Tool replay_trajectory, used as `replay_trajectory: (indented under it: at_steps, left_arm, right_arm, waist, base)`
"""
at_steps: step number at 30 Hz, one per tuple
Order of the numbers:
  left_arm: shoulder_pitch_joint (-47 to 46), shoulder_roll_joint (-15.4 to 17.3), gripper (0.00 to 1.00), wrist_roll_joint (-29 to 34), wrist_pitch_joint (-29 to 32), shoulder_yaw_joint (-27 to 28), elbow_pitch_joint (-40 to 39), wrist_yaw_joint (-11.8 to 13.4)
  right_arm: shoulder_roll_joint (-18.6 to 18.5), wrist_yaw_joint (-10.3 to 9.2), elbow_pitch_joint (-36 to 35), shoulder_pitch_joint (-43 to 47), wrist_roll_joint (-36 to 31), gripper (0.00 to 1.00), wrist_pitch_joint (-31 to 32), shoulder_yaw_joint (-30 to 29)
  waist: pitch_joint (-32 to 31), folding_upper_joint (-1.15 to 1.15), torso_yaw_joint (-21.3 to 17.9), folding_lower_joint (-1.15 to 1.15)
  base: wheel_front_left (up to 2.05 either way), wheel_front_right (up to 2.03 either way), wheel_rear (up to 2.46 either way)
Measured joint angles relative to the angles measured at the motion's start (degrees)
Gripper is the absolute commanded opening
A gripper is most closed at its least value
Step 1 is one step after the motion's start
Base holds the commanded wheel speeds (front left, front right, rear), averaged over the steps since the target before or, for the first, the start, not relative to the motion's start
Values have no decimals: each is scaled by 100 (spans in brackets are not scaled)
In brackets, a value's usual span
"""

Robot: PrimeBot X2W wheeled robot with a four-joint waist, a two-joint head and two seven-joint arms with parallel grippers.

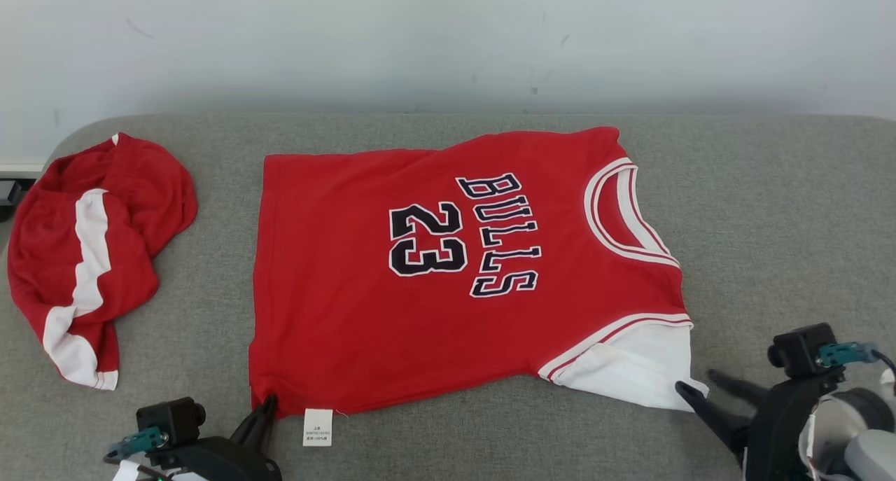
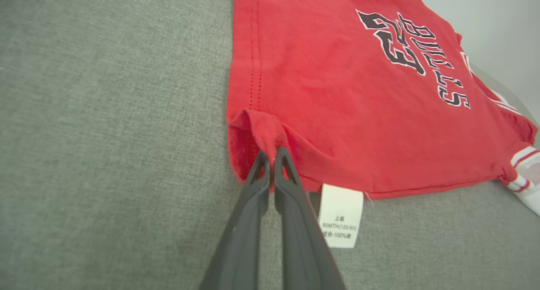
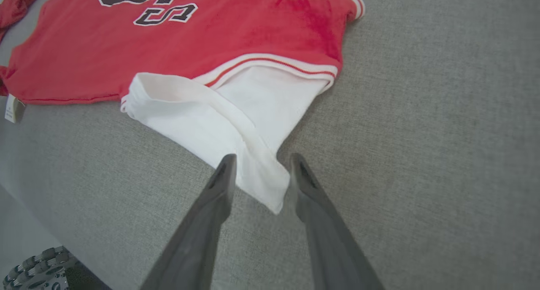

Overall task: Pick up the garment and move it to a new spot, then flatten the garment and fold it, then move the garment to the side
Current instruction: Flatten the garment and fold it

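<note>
The red Bulls jersey (image 1: 448,271) lies spread almost flat, front up, on the grey upholstered surface (image 1: 770,208). It is turned sideways, with the neckline (image 1: 623,215) to the right and the hem to the left. Black, white-edged "BULLS" and "23" run sideways across the chest. White-and-red trim rings the neck and armhole. A white sleeve (image 1: 630,369) juts out at the near right, its edge folded over. The near hem corner (image 2: 261,129) is bunched up, with a white care label (image 1: 317,426) beside it.

I see a crumpled red cloth (image 1: 91,257) with a broad white stripe, well off to the left of my left claw (image 1: 268,400) and farther out, lying on the grey fabric-covered counter (image 1: 770,222). Beyond the counter's far edge stands a pale wall (image 1: 448,40). Low and left of my right claw (image 3: 262,159), past the counter's edge, sits something dark and knobbly (image 3: 38,273) I can't identify
</note>
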Motion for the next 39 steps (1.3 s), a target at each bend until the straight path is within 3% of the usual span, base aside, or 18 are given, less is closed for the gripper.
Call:
replay_trajectory:
  at_steps: [4,7,13,23,24,25,26,33,39]
  left_arm:
    - [-1,-7,0,-1,-9,10,42,-1]
    - [-1,-5,0,-8,-16,21,71,-4]
    - [-58,-27,0,1,-58,-4,98,-5]
    - [-368,-236,0,30,-55,-120,157,-69]
    - [-368,-243,0,30,-55,-123,174,-104]
    - [-367,-248,0,30,-56,-121,187,-105]
    - [-367,-250,0,30,-58,-115,199,-104]
    - [-368,-264,0,27,-66,-82,320,-110]
    - [-366,-223,0,5,-127,-4,403,-149]
  right_arm:
    - [-165,-147,-86,-26,-126,100,-13,-125]
    - [-149,-137,-374,-38,-46,100,-116,-230]
    - [77,-88,-617,-168,-57,100,-96,-69]
    - [423,-89,-287,-504,-347,100,156,316]
    - [445,-89,-222,-538,-404,45,183,367]
    - [459,-88,-190,-561,-446,18,232,432]
    - [487,-87,-149,-591,-469,0,260,483]
    - [583,-36,-46,-628,-448,0,302,521]
    - [680,81,-454,-563,36,0,330,476]
  waist:
    - [2,0,1,0]
    - [7,0,2,0]
    - [42,0,51,0]
    - [107,0,336,0]
    - [110,0,365,0]
    - [112,0,389,0]
    - [113,0,409,0]
    - [103,0,435,0]
    - [73,0,343,0]
  base:
    - [0,0,0]
    - [0,0,0]
    - [0,0,0]
    - [0,0,0]
    - [0,0,0]
    - [0,0,0]
    - [0,0,0]
    - [0,0,0]
    - [0,0,0]
